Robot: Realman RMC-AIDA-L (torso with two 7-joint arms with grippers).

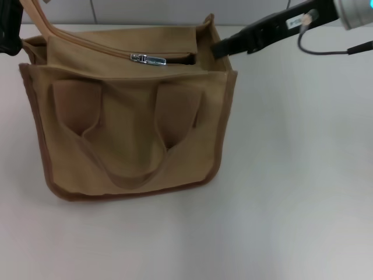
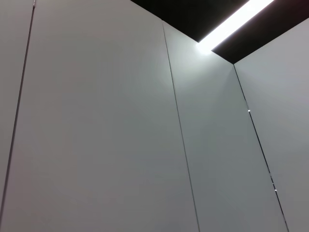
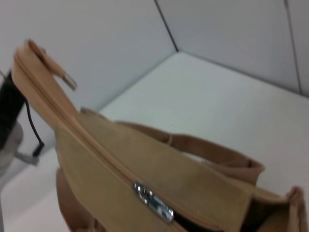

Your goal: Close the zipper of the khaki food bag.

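Across the top panel of the khaki food bag (image 1: 131,137) runs the zipper (image 1: 105,48), its silver pull tab (image 1: 148,59) sitting a little past the middle of the panel, toward my right. To the right of the tab the zipper gapes open, showing a dark slot; to the left the line looks joined. From my right wrist view the same pull tab (image 3: 153,202) shines on the tan panel, and the zipper's free end (image 3: 46,65) sticks up as a stiff strip at the bag's far left corner. The bag stands on the white bench (image 1: 291,175), left of centre in my head view, its front with a looped handle (image 1: 125,169) facing me.

My right tool (image 1: 220,48) reaches in from the upper right, its dark tip at the bag's right top corner, near the open end; I cannot tell whether its fingers are apart or together. My left tool (image 1: 9,29) shows only as a dark shape at the upper left edge, beside the raised strip, and its fingers are almost together. My left wrist view shows only grey wall panels (image 2: 96,121), a bright light strip and a dark ceiling.
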